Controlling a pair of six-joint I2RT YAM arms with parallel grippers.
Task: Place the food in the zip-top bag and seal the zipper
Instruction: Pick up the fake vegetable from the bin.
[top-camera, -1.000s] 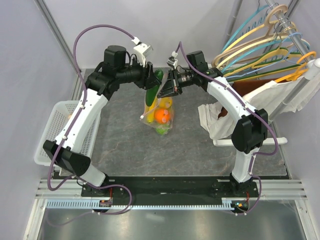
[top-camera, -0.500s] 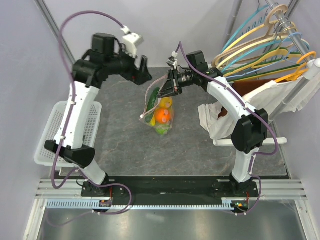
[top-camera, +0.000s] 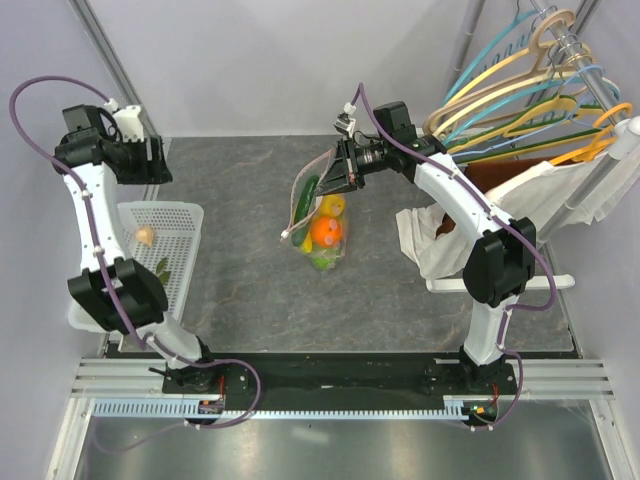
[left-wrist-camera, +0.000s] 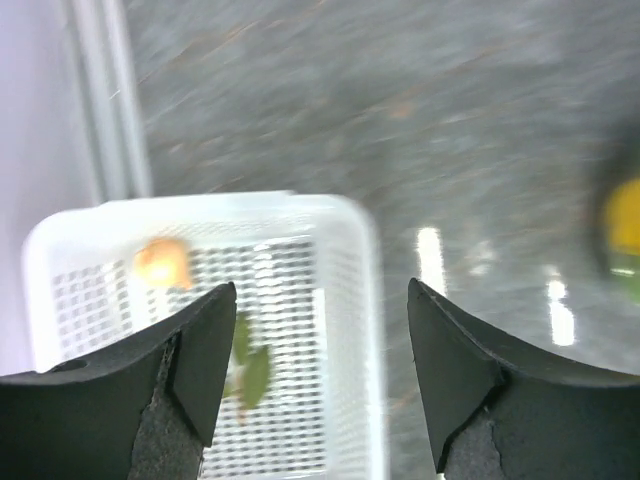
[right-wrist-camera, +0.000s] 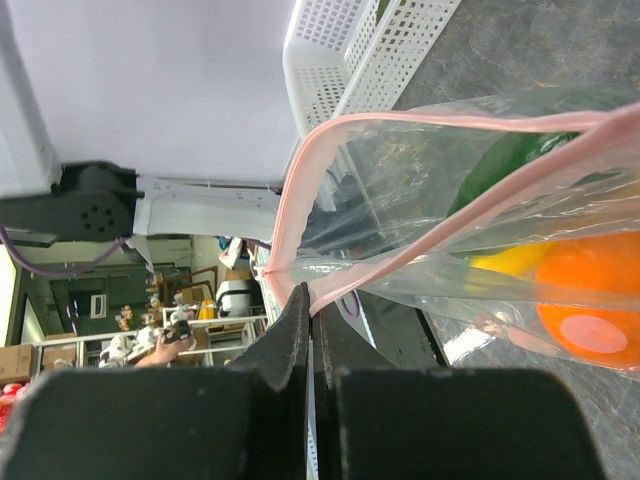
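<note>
The right pincer (top-camera: 335, 182) is clenching on the bag (top-camera: 312, 222). Its two flat dark fingers (right-wrist-camera: 290, 345) are pressing together on one end of the zipper (right-wrist-camera: 395, 122). The thin, glossy clear film is hanging from that pinch in soft creases. From above I cannot tell whether its lower end is touching the bench (top-camera: 240, 290).

The zipper, a narrow pink strip, is gaping. In the right wrist view its two halves are running apart from the pinch, leaving the mouth open.

The food is sitting inside the bag. A smooth round orange piece (top-camera: 322, 232) is lying in the middle, with a yellow piece (top-camera: 334, 207) just above it. A long dark green piece (top-camera: 305, 196) is leaning along the left side, and a pale green piece (top-camera: 322, 262) is lying at the bottom.

The left pincer (top-camera: 157, 165) is standing released, its matte black wedge-shaped fingers (left-wrist-camera: 190, 350) spreading wide with nothing between them. It is hovering at the far left of the bench above the basket (top-camera: 185, 215), well apart from the bag.

The basket is rigid white plastic with rounded corners and a fine grid. A small tan-orange lump (top-camera: 146, 236) and some dark green leaf-like bits (top-camera: 162, 267) are lying in it, and both are blurring in the left wrist view.

The bench is showing a mottled grey, stone-like surface. On the right, curved hangers (top-camera: 520, 90) in several colours are hanging together, and a crumpled white cloth (top-camera: 430, 235) is draping beside them.
</note>
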